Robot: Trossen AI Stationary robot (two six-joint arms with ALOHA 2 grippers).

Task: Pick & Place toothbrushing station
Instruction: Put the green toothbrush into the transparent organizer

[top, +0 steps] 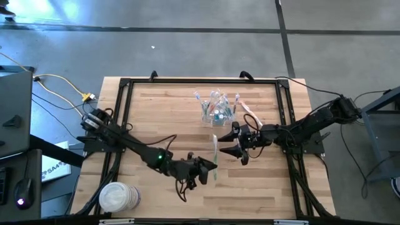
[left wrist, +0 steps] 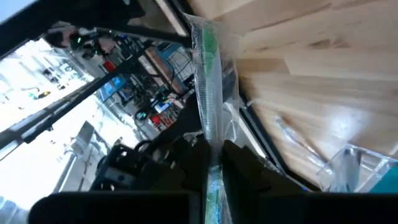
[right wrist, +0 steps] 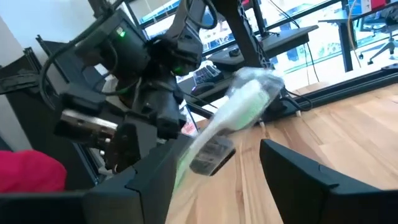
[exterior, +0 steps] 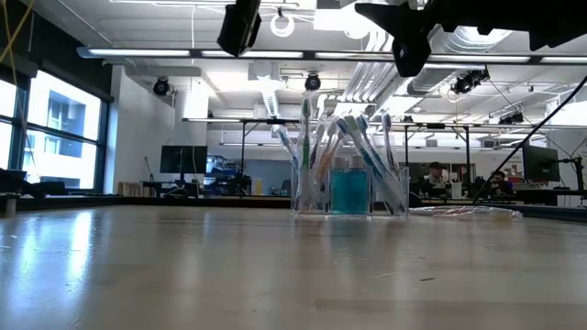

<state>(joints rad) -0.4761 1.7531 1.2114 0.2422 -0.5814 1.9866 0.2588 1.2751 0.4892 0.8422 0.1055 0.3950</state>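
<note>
Crinkly clear wrap sheathes the slim green-and-white toothbrush (left wrist: 208, 99) clamped in the left pincer (top: 209, 166), raised over the pale planked wooden surface (top: 156, 112). The right pincer (top: 237, 145) gapes empty beside it. Nearby stands the clear plastic cup (top: 217, 112) bristling with toothbrushes

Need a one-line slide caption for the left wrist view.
Left gripper shut on a wrapped green toothbrush held above the wooden table.

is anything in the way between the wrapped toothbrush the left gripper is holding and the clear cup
No: the right gripper, open, sits to the right of the wrapped green toothbrush in the left gripper, beside the way to the clear cup; nothing visible blocks it.
</note>
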